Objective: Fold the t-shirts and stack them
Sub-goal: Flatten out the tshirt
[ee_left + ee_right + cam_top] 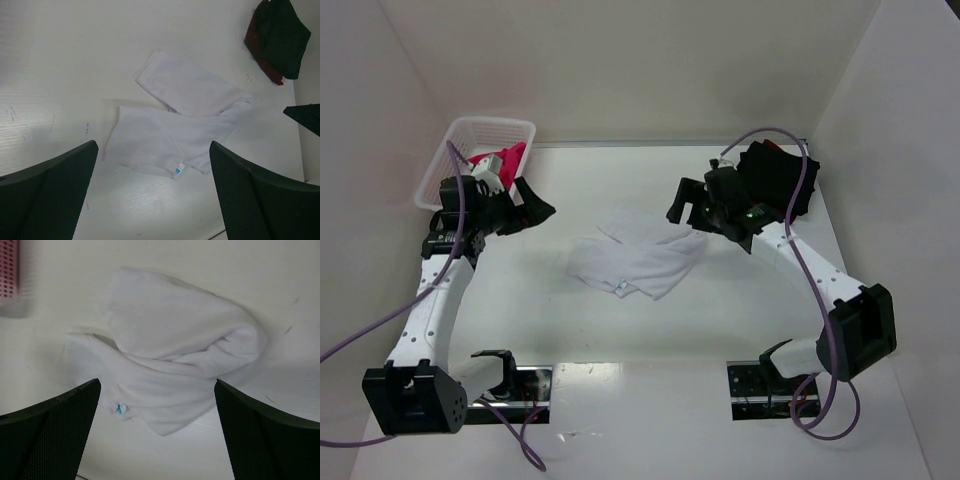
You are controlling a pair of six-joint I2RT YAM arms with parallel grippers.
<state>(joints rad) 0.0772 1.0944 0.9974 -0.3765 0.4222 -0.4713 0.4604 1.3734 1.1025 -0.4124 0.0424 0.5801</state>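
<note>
A white t-shirt (635,258) lies loosely folded and crumpled in the middle of the table, a small blue tag at its near edge; it also shows in the left wrist view (182,120) and the right wrist view (170,360). A black t-shirt (775,180) lies on a dark red one (257,55) at the far right. Pink-magenta t-shirts (505,160) sit in the basket. My left gripper (532,212) is open and empty, left of the white shirt. My right gripper (685,205) is open and empty, well above the shirt's right end.
A white plastic mesh basket (450,150) stands at the far left corner. White walls enclose the table on the left, back and right. Cables hang from both arms.
</note>
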